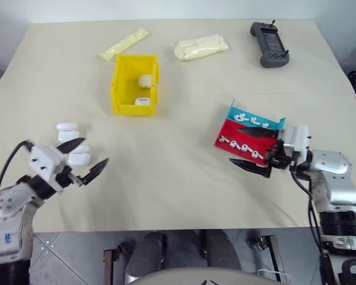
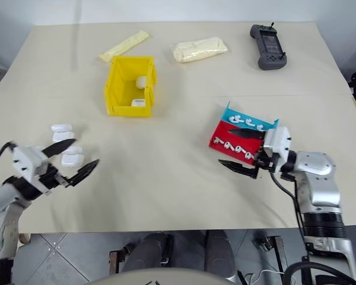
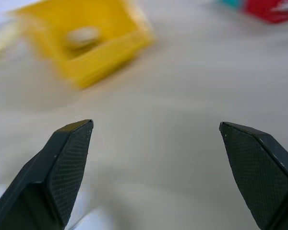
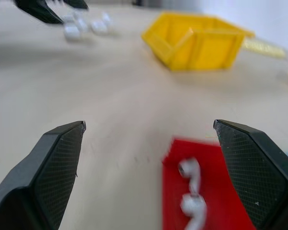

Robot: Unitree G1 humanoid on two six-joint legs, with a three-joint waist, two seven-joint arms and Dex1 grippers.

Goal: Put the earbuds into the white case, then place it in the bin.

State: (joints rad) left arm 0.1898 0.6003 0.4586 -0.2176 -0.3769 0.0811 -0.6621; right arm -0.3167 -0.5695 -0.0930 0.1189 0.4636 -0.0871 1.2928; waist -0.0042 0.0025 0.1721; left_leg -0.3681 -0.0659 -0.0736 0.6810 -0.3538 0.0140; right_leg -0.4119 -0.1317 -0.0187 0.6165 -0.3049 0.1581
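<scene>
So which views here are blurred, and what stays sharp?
Left wrist view: the bin is smeared, the left gripper fingertips crisp. Right wrist view: the earbuds on the tray are soft, fingertips sharp. Both head views are evenly sharp.

The bin (image 1: 123, 95) is glossy yellow plastic; the earbuds (image 2: 232, 145) are glossy white plastic (bench (image 1: 178, 178) surface: matt beige).

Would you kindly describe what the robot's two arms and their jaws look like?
Both arms are silver-grey metal with dark joint sections and black cables alongside. Each carries a white boxy block at the wrist. The left gripper and right gripper each have two black, pointed fingers with fine cross-hatched pads. The left arm bears small blue markings.
</scene>
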